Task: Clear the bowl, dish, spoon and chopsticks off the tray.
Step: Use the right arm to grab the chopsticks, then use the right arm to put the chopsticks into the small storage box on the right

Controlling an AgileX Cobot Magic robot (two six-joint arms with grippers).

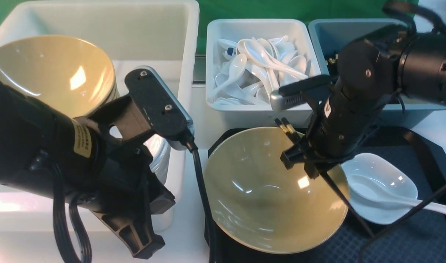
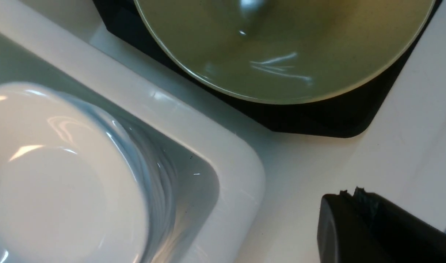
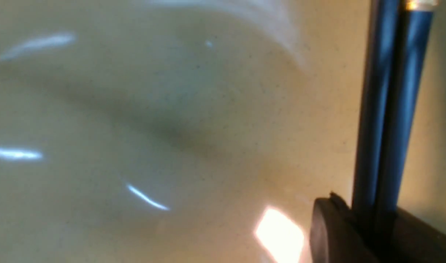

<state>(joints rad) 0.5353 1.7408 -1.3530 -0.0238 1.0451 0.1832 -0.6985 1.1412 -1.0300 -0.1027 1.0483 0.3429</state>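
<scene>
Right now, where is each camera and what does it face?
Front: on the robot, facing forward over tray, bowl, spoon tub; left arm, right arm show.
Left wrist: above bowl rim and a tub of white dishes; left gripper tip shows.
Right wrist: close over the bowl's inside; right gripper holds chopsticks.
All three share the bowl.

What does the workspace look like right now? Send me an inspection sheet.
Surface: white tabletop, black tray on it.
Job's things: bowl on the tray; dish beside it, spoon lying in it; chopsticks across the bowl's right side.
Clutter: nothing seen.
Grippers: left gripper shut, empty, by the large white tub; right gripper around the chopsticks, grip unclear.
Cables: black cable hangs past the bowl's left edge.
Surroundings: large white tub holds stacked bowls and stacked white dishes; small white tub of spoons; grey-blue tub; green backdrop.
</scene>
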